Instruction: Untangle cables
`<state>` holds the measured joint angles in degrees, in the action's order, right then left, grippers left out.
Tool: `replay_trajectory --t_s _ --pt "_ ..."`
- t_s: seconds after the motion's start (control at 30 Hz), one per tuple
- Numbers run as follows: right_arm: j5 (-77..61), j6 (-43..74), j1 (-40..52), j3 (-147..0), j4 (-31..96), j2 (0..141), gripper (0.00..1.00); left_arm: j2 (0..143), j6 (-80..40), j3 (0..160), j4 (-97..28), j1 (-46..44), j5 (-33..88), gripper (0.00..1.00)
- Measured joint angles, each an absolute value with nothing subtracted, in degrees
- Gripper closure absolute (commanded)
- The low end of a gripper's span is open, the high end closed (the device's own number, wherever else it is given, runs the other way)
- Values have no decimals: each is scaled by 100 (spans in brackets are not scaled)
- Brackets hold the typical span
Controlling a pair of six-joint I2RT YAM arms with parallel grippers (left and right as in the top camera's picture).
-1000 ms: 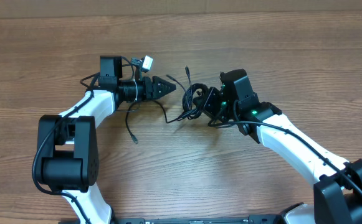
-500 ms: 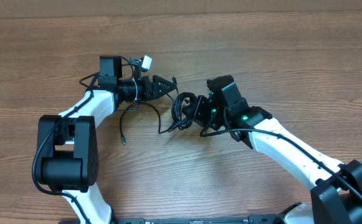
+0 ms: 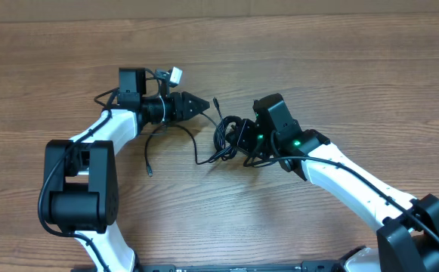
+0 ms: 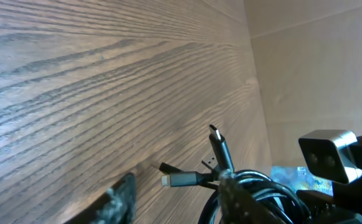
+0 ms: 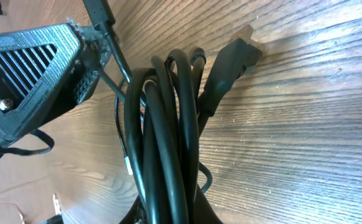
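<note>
We see the cables (image 3: 227, 136) bunched in a dark coil near the middle of the desk (image 3: 340, 68), with one loose strand trailing left beneath the left arm (image 3: 113, 125). The right end effector (image 3: 247, 141) is clamped tight on the coil. The left end effector (image 3: 203, 106) points toward it, just beside a plug tip (image 3: 216, 101). Its jaws do not grip anything.

Wooden table (image 3: 355, 75), perhaps pale wall (image 4: 318, 74) behind

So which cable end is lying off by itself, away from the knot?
The loose end trailing toward the left arm; the other plugs stay close to the bundle.
</note>
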<state>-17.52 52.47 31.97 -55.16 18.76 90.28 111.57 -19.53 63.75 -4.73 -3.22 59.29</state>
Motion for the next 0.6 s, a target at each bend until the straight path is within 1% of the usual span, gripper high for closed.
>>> replay_trajectory --t_s 0.03,0.17,0.27,0.37,0.43,0.6 --pt "-1743 5245 3197 -5516 1876 9028 96 11157 -1955 6375 -475 -316 5924 64" --pt "-1712 5247 3197 -5516 1868 9028 96 11157 -1994 6375 -534 -309 5828 61" --pt "-1691 5247 3197 -5516 1870 9028 96 11157 -2067 6375 -565 -309 5795 62" --pt "-1647 5247 3197 -5516 1870 9028 96 11157 -2106 6375 -582 -309 5778 66" --pt "-1627 5247 3197 -5516 1872 9028 96 11157 -2126 6375 -600 -309 5776 72" --pt "-1610 5247 3197 -5516 1870 9028 96 11157 -2300 6375 -613 -309 5776 76"
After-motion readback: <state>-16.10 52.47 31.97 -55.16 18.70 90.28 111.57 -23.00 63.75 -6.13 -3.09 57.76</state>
